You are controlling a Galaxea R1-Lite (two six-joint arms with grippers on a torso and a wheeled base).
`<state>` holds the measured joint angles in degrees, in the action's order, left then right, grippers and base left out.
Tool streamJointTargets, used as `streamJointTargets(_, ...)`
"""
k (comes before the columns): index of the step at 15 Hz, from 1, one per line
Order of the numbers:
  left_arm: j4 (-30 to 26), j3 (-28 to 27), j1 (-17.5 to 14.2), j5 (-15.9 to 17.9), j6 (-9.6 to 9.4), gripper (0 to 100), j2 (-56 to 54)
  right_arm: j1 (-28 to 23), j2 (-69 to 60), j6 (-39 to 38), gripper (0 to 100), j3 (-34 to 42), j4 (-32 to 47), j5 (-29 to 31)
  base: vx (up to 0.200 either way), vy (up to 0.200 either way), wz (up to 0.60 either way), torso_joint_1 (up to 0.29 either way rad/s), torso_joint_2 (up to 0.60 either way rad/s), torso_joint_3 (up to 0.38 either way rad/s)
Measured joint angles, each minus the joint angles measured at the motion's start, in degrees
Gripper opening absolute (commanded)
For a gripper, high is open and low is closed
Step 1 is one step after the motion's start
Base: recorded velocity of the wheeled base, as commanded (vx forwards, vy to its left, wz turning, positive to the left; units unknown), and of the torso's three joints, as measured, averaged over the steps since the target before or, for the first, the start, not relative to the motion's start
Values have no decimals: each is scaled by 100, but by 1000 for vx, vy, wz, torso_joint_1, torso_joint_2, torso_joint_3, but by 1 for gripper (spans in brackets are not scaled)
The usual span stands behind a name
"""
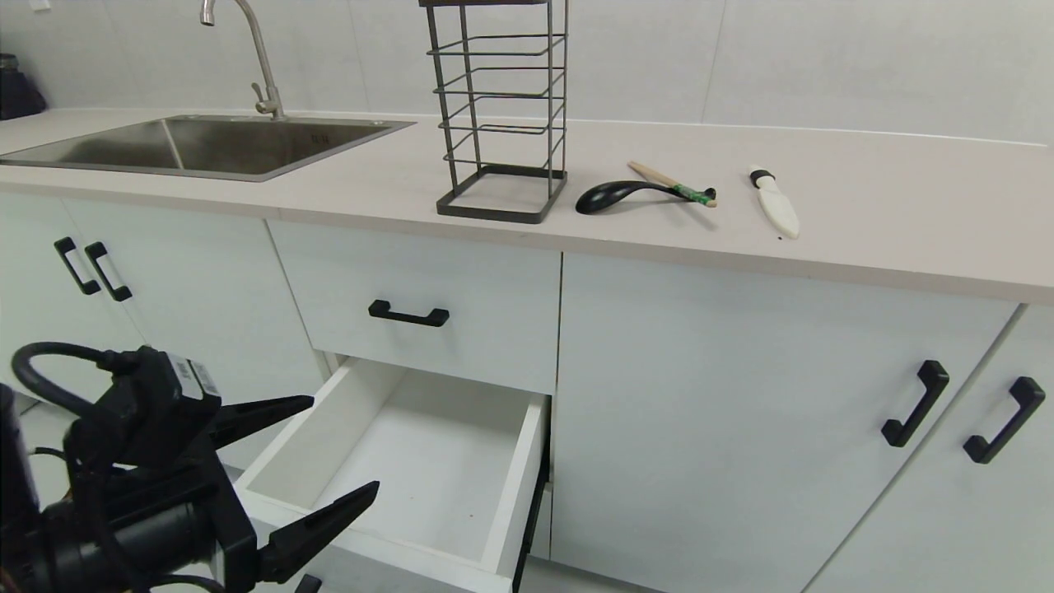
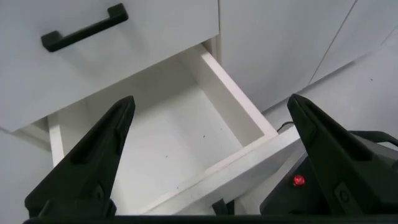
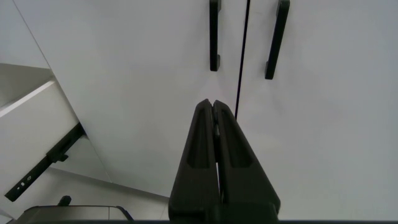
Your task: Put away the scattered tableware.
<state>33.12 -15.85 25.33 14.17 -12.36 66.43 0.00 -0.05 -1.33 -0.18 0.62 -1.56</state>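
On the countertop [image 1: 889, 214] lie a black spoon [image 1: 613, 195], a wooden chopstick with a green band [image 1: 671, 184] crossing its handle, and a white knife with a black band [image 1: 776, 203]. Below it the lower white drawer [image 1: 412, 469] [image 2: 186, 130] stands pulled out, nothing inside. My left gripper [image 1: 346, 445] [image 2: 211, 118] hangs open just in front of the drawer's near left corner, holding nothing. My right gripper [image 3: 215, 112] is shut on nothing, facing white cabinet doors with black handles [image 3: 214, 34].
A black wire rack [image 1: 502, 107] stands on the counter left of the tableware. A steel sink [image 1: 198, 144] with a tap is at the far left. The closed upper drawer with a black handle [image 1: 408, 313] sits above the pulled-out one. Cabinet doors [image 1: 914, 403] are to the right.
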Motion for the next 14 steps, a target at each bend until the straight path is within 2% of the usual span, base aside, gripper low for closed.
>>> streamJointTargets(3,-26,295,-472,1,21,100,-461,0,0,0,0,0,0,1,0,0,0,0,0,0)
streamJointTargets(11,-56,638,-1048,-117,-44,100,-2640,0,0,0,0,0,-2,0,0,0,0,0,0,0)
streamJointTargets(14,-655,866,-1354,-330,-39,100,-3892,0,0,0,0,0,0,1,0,0,0,0,0,0)
